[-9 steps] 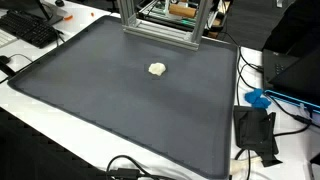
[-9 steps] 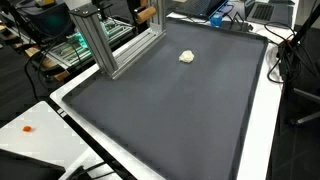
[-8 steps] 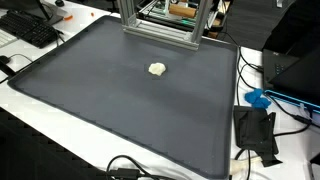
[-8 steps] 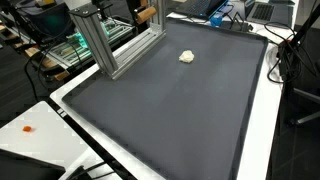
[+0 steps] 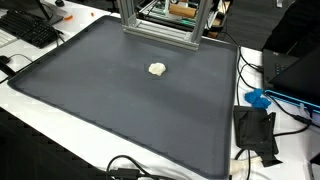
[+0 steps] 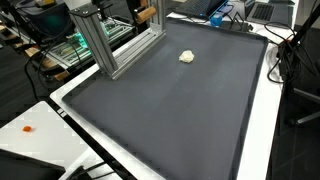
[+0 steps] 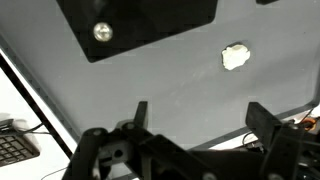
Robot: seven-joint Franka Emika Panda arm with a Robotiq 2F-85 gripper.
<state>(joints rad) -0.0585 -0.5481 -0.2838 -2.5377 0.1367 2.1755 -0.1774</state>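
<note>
my gripper (image 7: 200,125) hangs high over the dark mat (image 7: 170,88), fingers spread wide, holding nothing. the pale lump (image 7: 235,56) lies mid-mat, toward the aluminium frame (image 5: 160,34). i judge this the approach; a grasp calls for centring, then descending.

Dark mat (image 5: 120,110), white table (image 5: 45,135), black keyboard (image 5: 30,28)
</note>
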